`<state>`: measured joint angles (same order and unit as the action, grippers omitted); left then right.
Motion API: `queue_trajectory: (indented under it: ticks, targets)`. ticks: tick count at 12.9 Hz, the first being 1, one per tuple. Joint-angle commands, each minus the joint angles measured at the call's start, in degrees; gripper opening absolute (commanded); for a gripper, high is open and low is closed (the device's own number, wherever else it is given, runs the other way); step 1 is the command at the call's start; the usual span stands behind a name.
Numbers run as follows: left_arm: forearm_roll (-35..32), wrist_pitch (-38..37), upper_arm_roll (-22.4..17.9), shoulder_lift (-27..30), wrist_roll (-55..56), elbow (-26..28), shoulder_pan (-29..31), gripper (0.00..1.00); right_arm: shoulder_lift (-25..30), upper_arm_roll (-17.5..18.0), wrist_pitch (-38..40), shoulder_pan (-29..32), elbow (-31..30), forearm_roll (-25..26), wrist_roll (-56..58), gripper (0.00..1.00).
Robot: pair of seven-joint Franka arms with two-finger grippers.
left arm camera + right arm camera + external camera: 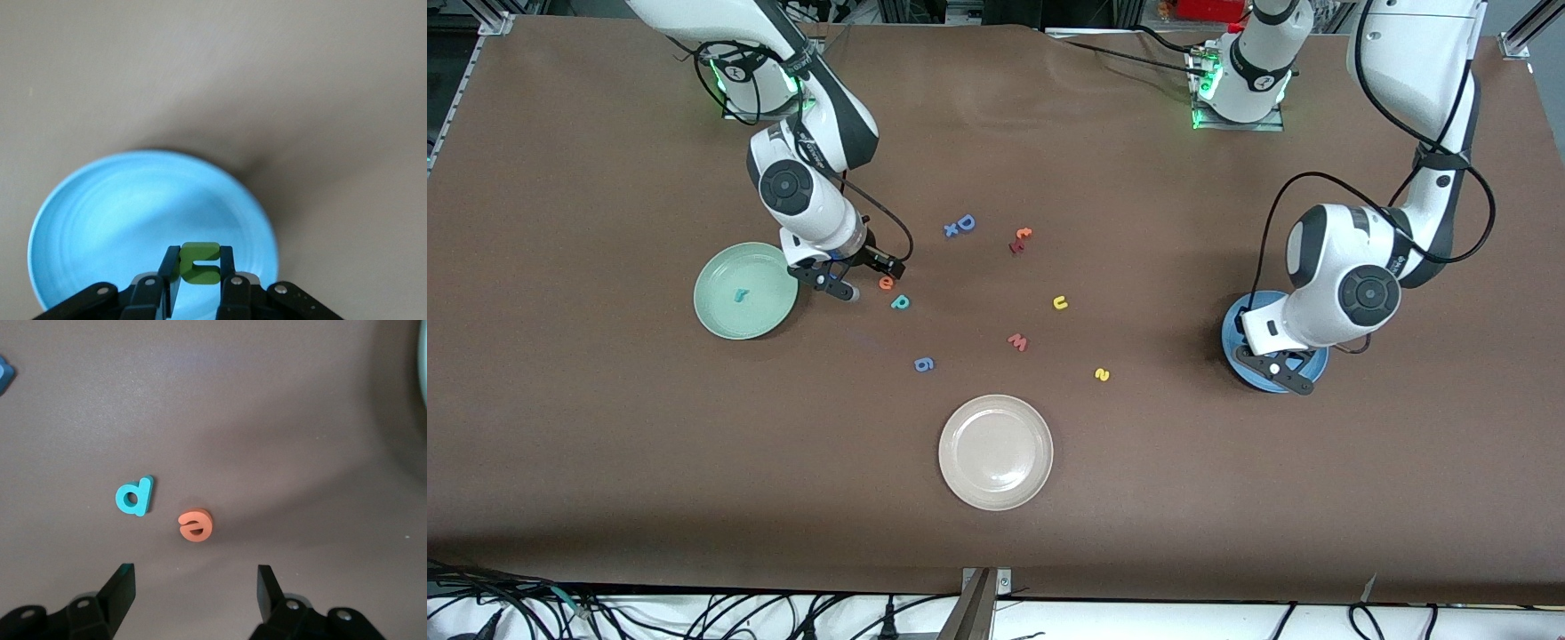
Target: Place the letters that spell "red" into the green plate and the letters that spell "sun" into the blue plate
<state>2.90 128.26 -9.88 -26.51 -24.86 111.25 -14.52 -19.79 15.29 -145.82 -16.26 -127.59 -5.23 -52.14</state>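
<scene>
The dark green "n" (200, 263) is pinched in my left gripper (200, 259), which is shut on it over the blue plate (133, 207). From the front, that gripper (1294, 373) and its arm cover most of the blue plate (1234, 338). My right gripper (195, 587) hangs open and empty just beside the orange "e" (195, 524), with the teal "d" (135, 497) next to it. In the front view the right gripper (840, 286) sits between the green plate (720, 311), which holds the teal "r" (740, 294), and the "e" (887, 283). Yellow "u" (1060, 302) and yellow "s" (1102, 374) lie mid-table.
A beige-white plate (996, 452) stands nearest the front camera. Loose letters lie mid-table: a blue "D" (965, 222), red pieces (1021, 238), a red "w" (1018, 342) and a blue "g" (924, 364).
</scene>
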Motion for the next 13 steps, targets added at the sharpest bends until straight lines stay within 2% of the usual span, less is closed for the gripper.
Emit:
queue_trajectory:
  ticks: [1,5,6,7,9,10,11,12,13]
  targets:
    - [2.20,-0.12,-1.81,1.37,-0.72,2.74,0.02,0.08,-0.68,-0.26,-3.23,-0.79,-1.70,0.48,-1.56,0.71]
    - [2.20,-0.03,-2.78,-0.21,5.33,3.01,0.55,0.08,-3.14,-1.32,-6.31,-1.14,-1.44,2.06,-1.56,0.68]
    - [2.20,-0.03,-2.78,-0.21,5.87,3.10,0.55,0.11,-3.23,-1.67,-6.31,-1.14,-1.18,3.54,-1.56,0.68]
    - [2.20,-0.03,-2.78,-0.39,6.92,3.10,0.55,0.21,-3.32,-2.89,-6.49,-1.05,-0.91,5.30,-1.56,0.67]
    - [2.20,0.06,-2.78,-0.56,8.68,3.10,0.55,0.21,-4.29,-3.16,-8.06,-2.10,-1.00,5.31,-2.09,0.65]
    - [2.20,0.23,-2.78,-0.56,8.68,3.10,0.55,0.26,-4.64,-3.16,-8.33,-2.19,-0.91,5.31,-2.18,0.65]
    - [2.20,0.23,-2.78,-0.65,8.68,3.01,0.55,0.39,-4.73,-3.25,-8.86,-2.11,-0.91,5.49,-2.18,0.65]
    - [2.20,0.23,-2.78,-0.65,8.68,2.84,0.46,0.71,-4.99,-3.25,-9.39,-2.11,-0.91,5.49,-2.18,0.65]
    - [2.11,0.32,-2.78,-0.57,8.60,2.49,0.37,0.90,-5.08,-3.16,-9.65,-2.19,-0.82,5.40,-2.44,0.65]
